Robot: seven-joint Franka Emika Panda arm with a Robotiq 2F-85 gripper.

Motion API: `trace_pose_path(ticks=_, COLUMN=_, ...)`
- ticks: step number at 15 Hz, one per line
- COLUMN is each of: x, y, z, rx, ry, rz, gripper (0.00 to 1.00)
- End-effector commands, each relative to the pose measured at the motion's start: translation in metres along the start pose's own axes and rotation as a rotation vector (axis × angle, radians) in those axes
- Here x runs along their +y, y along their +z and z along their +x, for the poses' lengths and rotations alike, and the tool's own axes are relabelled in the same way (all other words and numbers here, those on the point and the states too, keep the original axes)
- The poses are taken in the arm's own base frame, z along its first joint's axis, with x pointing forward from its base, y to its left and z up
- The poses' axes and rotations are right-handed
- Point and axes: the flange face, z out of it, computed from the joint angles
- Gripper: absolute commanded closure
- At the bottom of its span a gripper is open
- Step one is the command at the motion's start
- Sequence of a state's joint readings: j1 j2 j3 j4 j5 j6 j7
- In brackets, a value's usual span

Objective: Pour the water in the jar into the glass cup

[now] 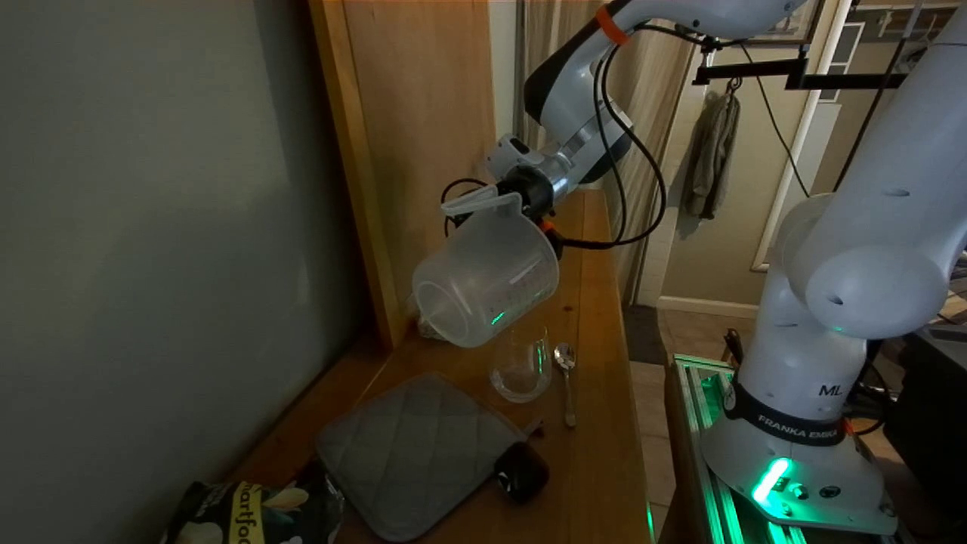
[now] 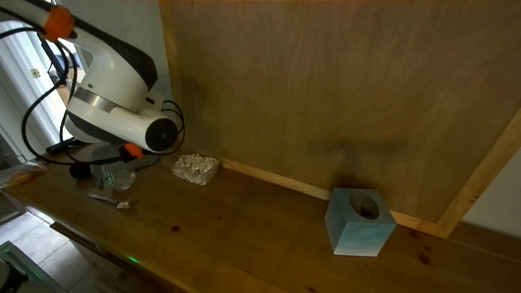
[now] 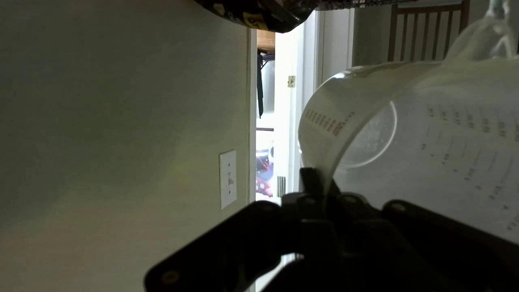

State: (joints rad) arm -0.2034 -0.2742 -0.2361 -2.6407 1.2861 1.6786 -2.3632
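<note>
Arm bent downward above the glass cup, pincer clamped on rim of the tilted jar, glass cup's upper edge difficult to distinguish

Bench: planked wood, dark knots, spans under the pincer and out both ways. Below the pincer: glass upright, spoon just beside it, handle stretching ahead of the pincer. Also lower than the pincer, toward the bench's back edge: pack of flakes. Ahead of and below the pincer: potholder, flat, near the glass. Dark round thing at the potholder's edge, can't tell if on it or on wood. Further ahead: snack bag, only partly in view. Well behind the pincer: tissue box.
</note>
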Motion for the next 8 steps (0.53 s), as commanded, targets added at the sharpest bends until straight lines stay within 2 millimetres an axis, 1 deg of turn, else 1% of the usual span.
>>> trace_pose_path(ticks=1, x=0.004, y=-0.0017, z=0.0017, rx=0.034, ry=-0.004, rz=-0.014, gripper=0.99)
trace_pose_path(ticks=8, x=0.0036, y=0.0037, z=0.0037, rx=0.016, ry=0.009, rz=-0.008, gripper=0.99)
